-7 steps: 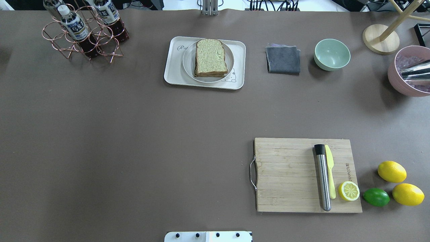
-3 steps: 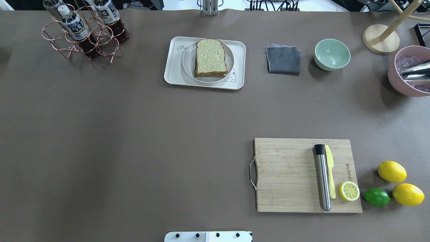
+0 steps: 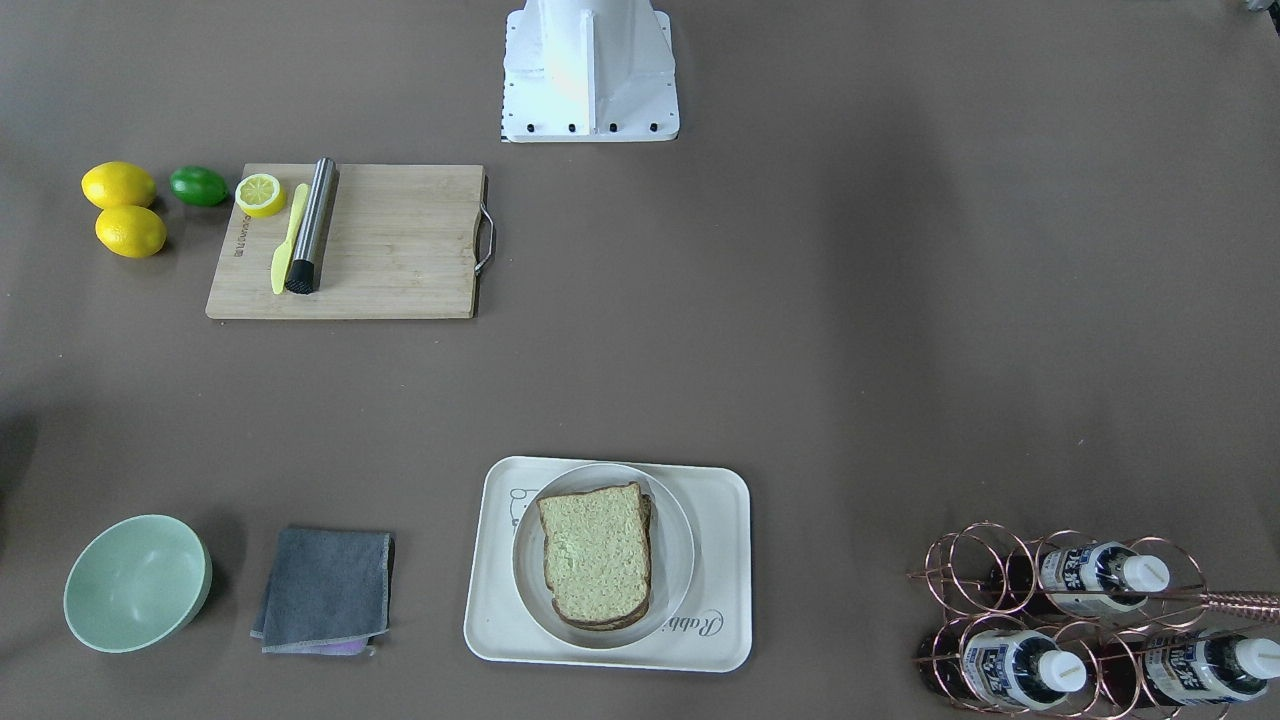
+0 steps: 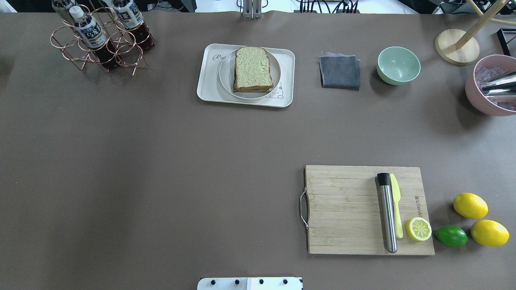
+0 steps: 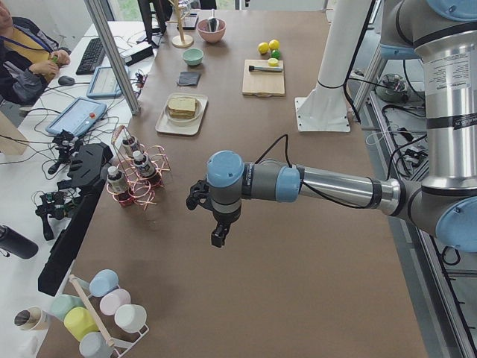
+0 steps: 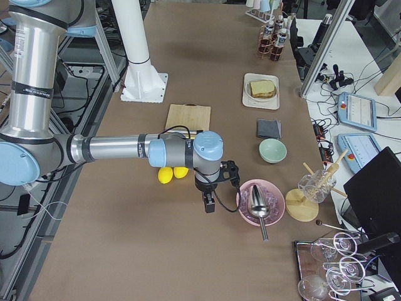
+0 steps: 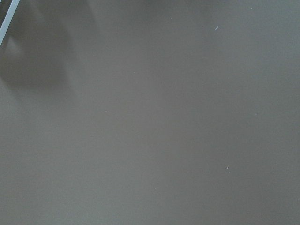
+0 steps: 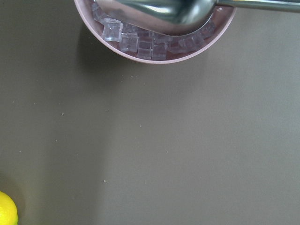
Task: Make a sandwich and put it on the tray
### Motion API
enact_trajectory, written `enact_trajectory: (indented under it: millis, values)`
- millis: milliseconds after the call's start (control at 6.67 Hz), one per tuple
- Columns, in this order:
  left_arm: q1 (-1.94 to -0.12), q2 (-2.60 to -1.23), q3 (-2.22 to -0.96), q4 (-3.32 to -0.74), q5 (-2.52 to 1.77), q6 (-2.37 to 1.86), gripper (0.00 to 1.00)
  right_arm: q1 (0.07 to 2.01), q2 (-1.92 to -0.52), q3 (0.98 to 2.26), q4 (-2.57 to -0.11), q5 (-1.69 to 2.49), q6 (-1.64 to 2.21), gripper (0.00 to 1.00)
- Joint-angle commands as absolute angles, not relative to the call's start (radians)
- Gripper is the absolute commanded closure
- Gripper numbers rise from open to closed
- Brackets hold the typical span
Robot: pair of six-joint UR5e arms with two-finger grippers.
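Observation:
The sandwich lies on a round pale plate that sits on the cream-white tray at the far middle of the table. Only its top slice and crust edges show; any filling is hidden. It also shows in the front-facing view on the tray. My left gripper hangs over bare table at the left end, far from the tray. My right gripper hangs near the pink bowl at the right end. I cannot tell whether either is open or shut.
A wooden cutting board holds a steel muddler, a yellow knife and a lemon half. Two lemons and a lime lie beside it. A grey cloth, green bowl, pink ice bowl and bottle rack line the far side.

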State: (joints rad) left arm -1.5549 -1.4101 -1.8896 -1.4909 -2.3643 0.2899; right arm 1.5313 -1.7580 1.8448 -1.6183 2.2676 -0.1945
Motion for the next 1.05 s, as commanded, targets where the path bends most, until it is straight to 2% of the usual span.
enact_trajectory:
  millis: [0, 900]
  values:
    - [-1.555, -1.411, -1.908, -1.485, -2.359, 0.295, 0.03, 1.522, -1.764, 1.851, -1.618, 2.27, -0.193, 0.0]
    - [-1.555, -1.396, -1.928, -1.477, -2.365, 0.291, 0.03, 1.525, -1.759, 1.853, -1.618, 2.272, -0.193, 0.0]
